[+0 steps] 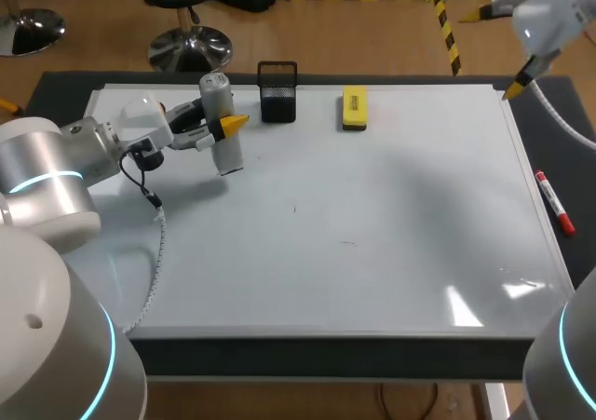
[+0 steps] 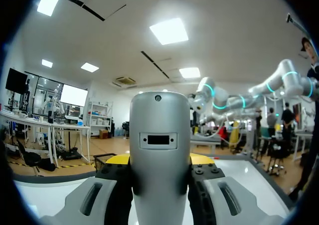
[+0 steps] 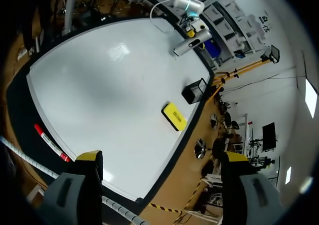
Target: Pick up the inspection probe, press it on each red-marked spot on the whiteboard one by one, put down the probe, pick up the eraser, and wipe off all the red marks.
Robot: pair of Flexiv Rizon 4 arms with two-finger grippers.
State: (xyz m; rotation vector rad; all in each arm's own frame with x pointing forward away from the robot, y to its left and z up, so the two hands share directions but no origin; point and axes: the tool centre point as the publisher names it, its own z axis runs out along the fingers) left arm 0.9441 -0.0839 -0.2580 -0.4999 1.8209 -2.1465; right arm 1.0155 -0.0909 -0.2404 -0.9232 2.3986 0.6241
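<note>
- The head view alone gives the full layout. The silver-grey cylindrical inspection probe (image 1: pixel 222 127) stands tilted over the far left part of the white rectangular whiteboard (image 1: pixel 372 243), gripped by the left jaws. We cannot tell whether its lower end touches the board.
- The left wrist view gives the grip itself. The left jaws are closed on the probe, one finger pressed against each side, with the yellow fingertips (image 2: pixel 118 159) showing just behind it.
- The same view shows the probe's face: a smooth metallic body with a rounded top, a small dark rectangular recess, and a small round dot above that recess.
- The right wrist view shows the right jaws spread wide with nothing between them. In the head view they hang above the board's far right corner.
- From the right wrist view we also read the other items. The yellow rectangular eraser (image 3: pixel 174 117) lies flat near the board's far edge. The black mesh holder (image 3: pixel 194 90) stands between the eraser and the probe.
- The red marker pen (image 3: pixel 50 142) lies on the dark bench (image 1: pixel 559 150), just beside the board's right edge.
</note>
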